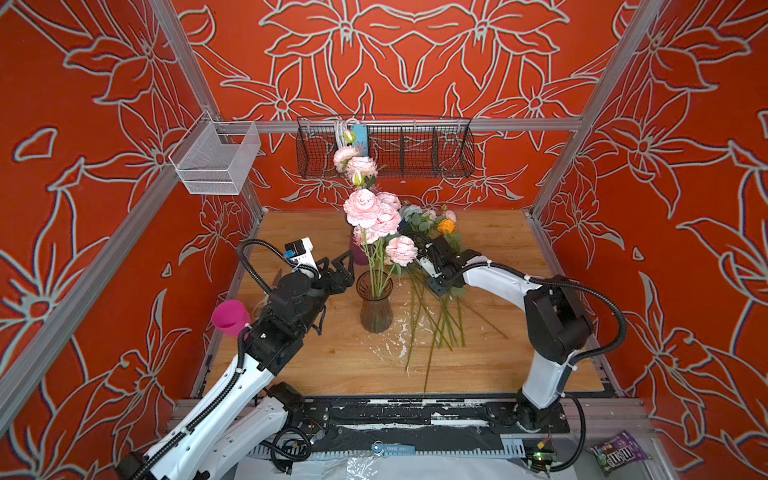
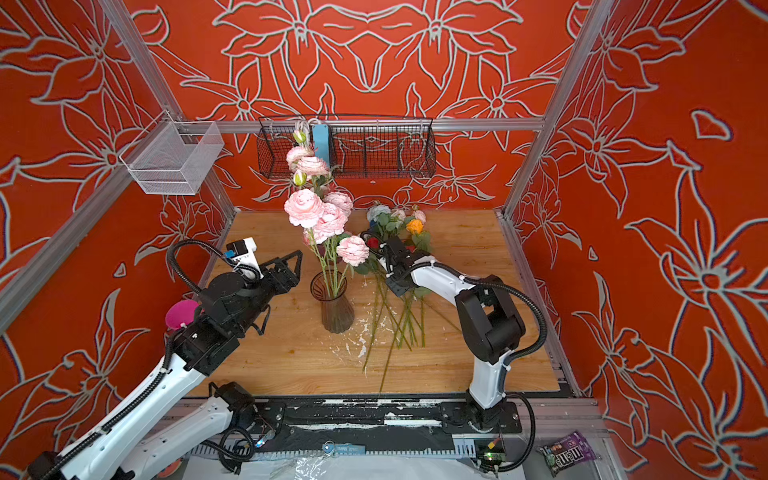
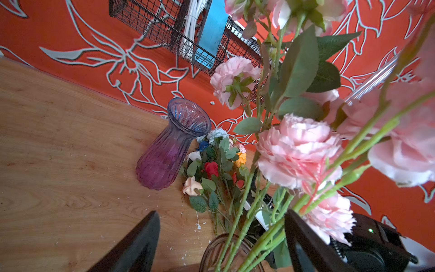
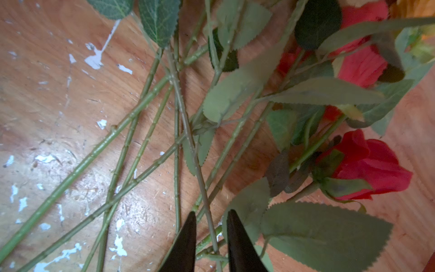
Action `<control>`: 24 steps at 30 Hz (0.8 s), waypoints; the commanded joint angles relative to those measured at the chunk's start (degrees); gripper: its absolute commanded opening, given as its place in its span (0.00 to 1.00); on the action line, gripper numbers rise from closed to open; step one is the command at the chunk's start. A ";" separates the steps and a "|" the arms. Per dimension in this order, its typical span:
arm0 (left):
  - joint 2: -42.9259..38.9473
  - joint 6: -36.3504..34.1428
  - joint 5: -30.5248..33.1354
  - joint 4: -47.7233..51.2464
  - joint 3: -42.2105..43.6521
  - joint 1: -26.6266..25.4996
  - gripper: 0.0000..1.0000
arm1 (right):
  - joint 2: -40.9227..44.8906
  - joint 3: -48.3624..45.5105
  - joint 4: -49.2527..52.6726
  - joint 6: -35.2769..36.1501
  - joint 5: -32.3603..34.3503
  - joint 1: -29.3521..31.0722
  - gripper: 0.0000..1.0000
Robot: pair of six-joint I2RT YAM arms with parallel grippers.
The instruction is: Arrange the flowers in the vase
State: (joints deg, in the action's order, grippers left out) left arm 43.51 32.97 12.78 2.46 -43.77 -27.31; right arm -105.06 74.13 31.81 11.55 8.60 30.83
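Note:
A smoky glass vase stands mid-table with several pale pink peonies in it; their green stems go down into its mouth. My left gripper is open just left of the vase and holds nothing. The loose flowers lie right of the vase, stems toward the front. My right gripper is low over that pile by a red rose. Its jaws stand narrowly apart with one thin stem running between them, unpinched.
A purple glass vase stands empty behind the smoky one. A pink cup sits at the left table edge. A black wire basket and a white mesh basket hang on the frame. White paint flecks dot the wood.

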 commanded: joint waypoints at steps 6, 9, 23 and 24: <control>-0.44 -0.35 0.21 -1.41 -1.14 0.42 0.83 | -4.82 2.48 0.56 -0.15 -0.21 -0.79 0.29; -0.44 -0.42 0.32 -1.41 -1.14 0.42 0.83 | -5.34 2.73 0.80 -0.34 -0.78 -0.90 0.21; -0.26 -0.38 0.10 -1.41 -1.14 0.42 0.83 | 0.18 1.60 1.37 -0.95 2.92 0.05 0.09; -0.35 -0.40 0.14 -1.41 -1.14 0.42 0.83 | 0.41 1.50 1.32 -1.13 3.15 0.08 0.09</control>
State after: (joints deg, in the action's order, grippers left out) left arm 43.51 32.97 12.78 2.46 -43.77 -27.31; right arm -106.87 75.07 32.12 10.72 10.07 30.48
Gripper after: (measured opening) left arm 0.830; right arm 0.095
